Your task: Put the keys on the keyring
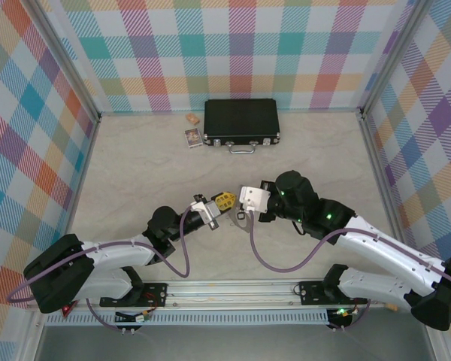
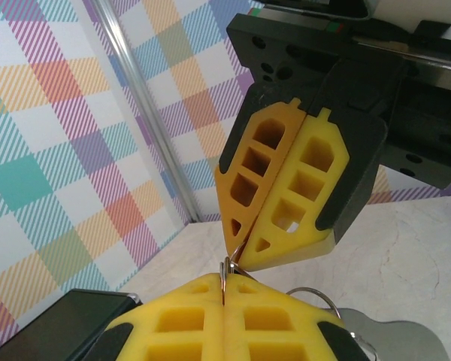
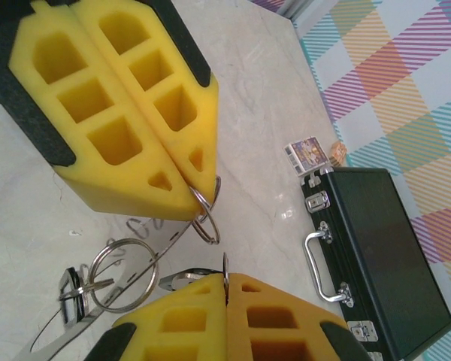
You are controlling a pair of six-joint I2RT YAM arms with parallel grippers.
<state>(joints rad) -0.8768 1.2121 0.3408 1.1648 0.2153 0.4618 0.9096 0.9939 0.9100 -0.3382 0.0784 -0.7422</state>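
Seen from above, two arms reach up from the bottom edge to mid-frame, where the left end effector (image 1: 224, 201) and right end effector (image 1: 239, 210) meet tip to tip over the pale worktop (image 1: 135, 165); both are clamped shut. In the right wrist view, the left one pinches a small wire ring (image 3: 205, 214) at its tip; the right one grips a thin metal piece (image 3: 225, 265) seen edge-on, too slim to identify. The keyring (image 3: 125, 241) hangs in the air at lower left, just beside those tips; a blurred, dark-tagged key (image 3: 74, 289) sits at its left rim. Farther back, at top centre of the overhead view, a black case (image 1: 240, 120) lies closed; two small objects (image 1: 193, 138) rest left of it.
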